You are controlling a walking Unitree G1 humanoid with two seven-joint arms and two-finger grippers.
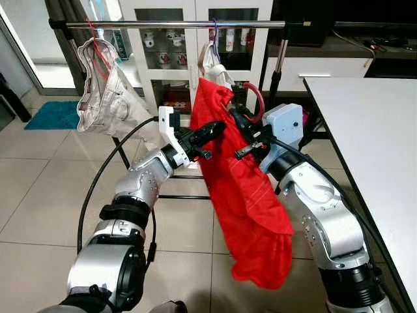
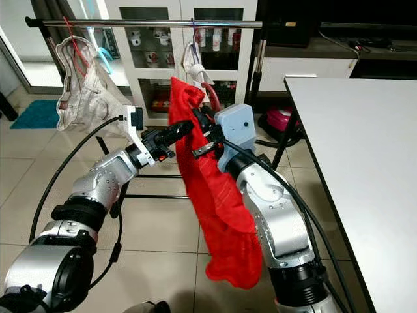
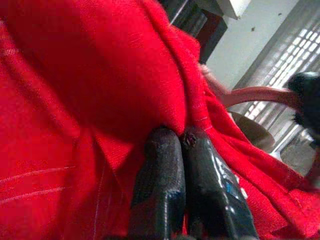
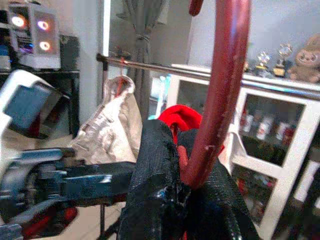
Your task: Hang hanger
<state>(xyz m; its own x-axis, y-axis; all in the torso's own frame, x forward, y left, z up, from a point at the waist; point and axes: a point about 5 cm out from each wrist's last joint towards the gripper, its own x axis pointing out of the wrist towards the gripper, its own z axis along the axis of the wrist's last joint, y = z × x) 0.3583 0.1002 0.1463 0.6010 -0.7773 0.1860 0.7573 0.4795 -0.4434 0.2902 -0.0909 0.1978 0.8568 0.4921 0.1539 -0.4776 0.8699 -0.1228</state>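
Both arms up below the rail [image 1: 182, 24]; right end effector [image 1: 242, 124] is clamped on the red hanger [image 1: 258, 101], left end effector [image 1: 212, 132] pinched shut on the red garment [image 1: 244, 195] draped beneath the rail; carrying step, I judge; next, lift the hook over the rail.

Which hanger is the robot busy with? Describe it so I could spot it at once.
Find the metal rail across the top, with beige trousers hanging at its left. Below its middle, the red hanger is shut in the right gripper, draped with a red cloth; unlike its neighbours, it is off the rail.
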